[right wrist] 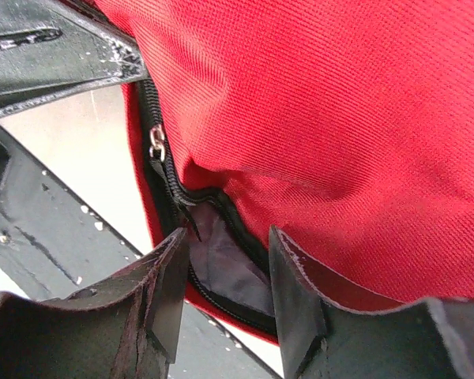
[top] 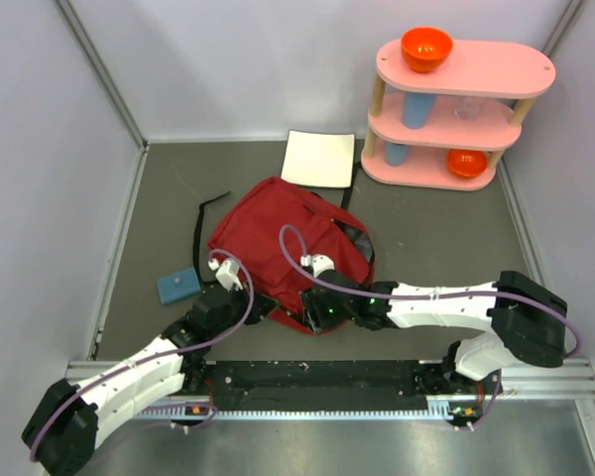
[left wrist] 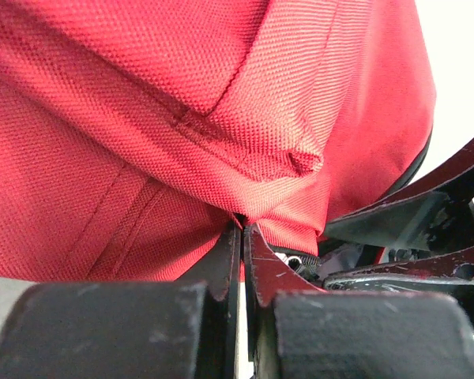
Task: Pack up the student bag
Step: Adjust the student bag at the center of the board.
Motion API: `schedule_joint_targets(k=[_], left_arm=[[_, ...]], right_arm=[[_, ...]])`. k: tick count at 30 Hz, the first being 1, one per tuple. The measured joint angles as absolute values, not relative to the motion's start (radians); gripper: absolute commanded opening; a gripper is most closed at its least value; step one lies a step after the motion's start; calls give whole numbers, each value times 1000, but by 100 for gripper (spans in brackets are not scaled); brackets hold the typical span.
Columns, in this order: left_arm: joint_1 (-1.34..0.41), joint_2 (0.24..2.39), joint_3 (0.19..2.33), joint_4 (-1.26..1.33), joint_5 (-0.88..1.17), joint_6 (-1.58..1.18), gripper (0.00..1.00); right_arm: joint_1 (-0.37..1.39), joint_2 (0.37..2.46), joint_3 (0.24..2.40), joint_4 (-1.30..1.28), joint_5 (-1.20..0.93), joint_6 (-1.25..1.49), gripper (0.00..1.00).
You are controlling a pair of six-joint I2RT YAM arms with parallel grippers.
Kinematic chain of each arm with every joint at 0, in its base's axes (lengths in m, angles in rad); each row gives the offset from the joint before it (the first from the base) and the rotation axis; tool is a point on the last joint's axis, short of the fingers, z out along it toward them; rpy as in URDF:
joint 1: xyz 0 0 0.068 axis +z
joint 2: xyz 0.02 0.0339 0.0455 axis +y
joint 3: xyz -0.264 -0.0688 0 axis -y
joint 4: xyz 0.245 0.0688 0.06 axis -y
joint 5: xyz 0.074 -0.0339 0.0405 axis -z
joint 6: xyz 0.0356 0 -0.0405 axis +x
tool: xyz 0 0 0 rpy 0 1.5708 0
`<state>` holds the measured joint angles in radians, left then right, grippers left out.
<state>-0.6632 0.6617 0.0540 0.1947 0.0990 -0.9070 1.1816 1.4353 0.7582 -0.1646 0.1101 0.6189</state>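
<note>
Student bag (top: 278,233) lies on the table (top: 436,233); left gripper (left wrist: 241,230) pinches its fabric tight, right gripper (right wrist: 229,237) holds jaws apart beside the zipper (right wrist: 159,166).

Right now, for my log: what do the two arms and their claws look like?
The left arm and right arm each have white links, bulky black joints and a looping purple cable. A green light glows near the right wrist. The left claw and right claw have scuffed black fingers.
</note>
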Motion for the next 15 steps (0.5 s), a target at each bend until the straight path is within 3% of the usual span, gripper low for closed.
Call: schedule_joint_targets(k=[7, 15], left_arm=[[-661, 670, 52, 237, 117, -888, 0], [-661, 702, 43, 305, 129, -897, 0]], right_arm=[[1203, 1462, 750, -84, 43, 646, 40], [1237, 1488, 747, -67, 79, 674, 29]])
